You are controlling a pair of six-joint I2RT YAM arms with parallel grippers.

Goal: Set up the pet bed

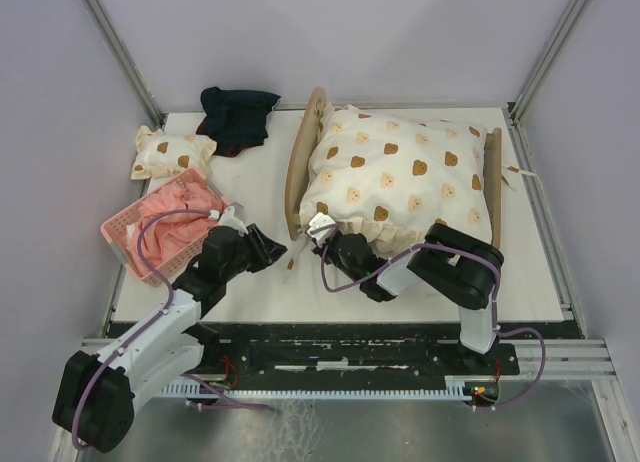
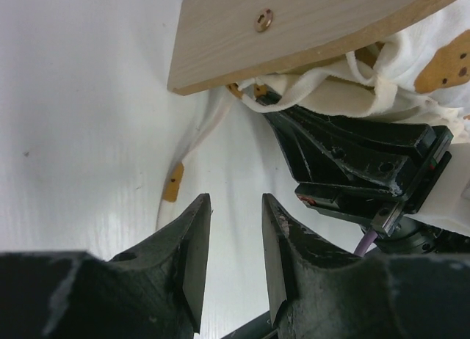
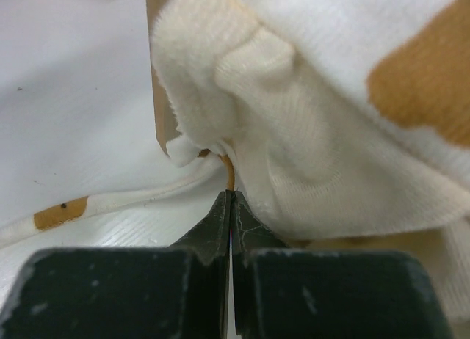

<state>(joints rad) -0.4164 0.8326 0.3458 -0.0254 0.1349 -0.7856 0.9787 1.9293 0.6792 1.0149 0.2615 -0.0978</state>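
The pet bed stands at the table's middle, its arched plywood headboard [image 1: 297, 177] on the left and its low footboard [image 1: 492, 182] on the right. A cream bear-print quilt [image 1: 400, 172] lies bunched over it and hides the mattress. My right gripper [image 1: 322, 229] sits at the quilt's near left corner, by the headboard's end. Its jaws [image 3: 230, 194] are shut on a thin tan tie coming out of the quilt [image 3: 330, 97]. My left gripper [image 1: 280, 250] hovers just left of it, open [image 2: 235, 199] and empty, facing the headboard's end [image 2: 308, 31].
A pink plastic basket [image 1: 125, 237] holding pink cloth [image 1: 175, 217] stands at the left edge, next to my left arm. A small bear-print pillow [image 1: 170, 152] and a dark cloth [image 1: 238, 117] lie at the back left. A loose quilt tie [image 2: 174, 181] trails on the white tabletop.
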